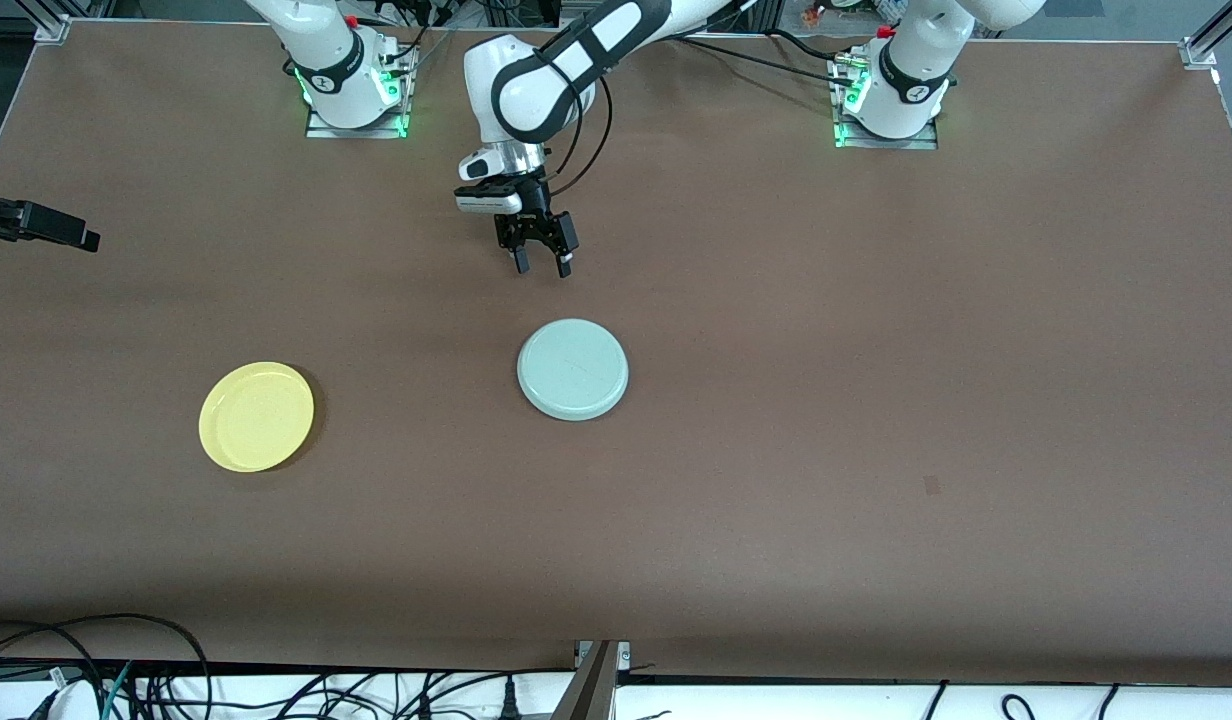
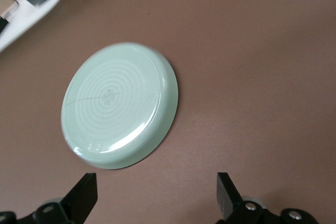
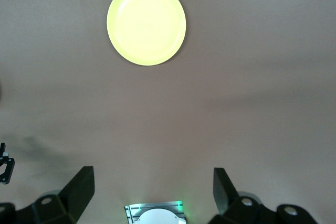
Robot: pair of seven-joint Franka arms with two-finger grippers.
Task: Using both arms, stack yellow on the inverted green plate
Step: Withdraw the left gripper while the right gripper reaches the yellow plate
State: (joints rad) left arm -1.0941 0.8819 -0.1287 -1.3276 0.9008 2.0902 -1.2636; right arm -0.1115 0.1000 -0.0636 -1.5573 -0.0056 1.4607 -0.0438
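The green plate (image 1: 573, 368) lies upside down mid-table, its ringed flat underside up; it also shows in the left wrist view (image 2: 118, 106). The yellow plate (image 1: 256, 415) lies right way up toward the right arm's end and shows in the right wrist view (image 3: 146, 23). My left gripper (image 1: 543, 262) is open and empty, over bare table just beside the green plate's rim (image 2: 157, 198). My right gripper (image 3: 152, 192) is open and empty, high over the table and looking down on the yellow plate; it shows at the left edge of the front view.
The two arm bases (image 1: 354, 85) (image 1: 888, 95) stand along the farthest table edge. My right gripper (image 1: 36, 225) juts in at the right arm's end of the table. Cables (image 1: 176, 680) lie below the nearest edge.
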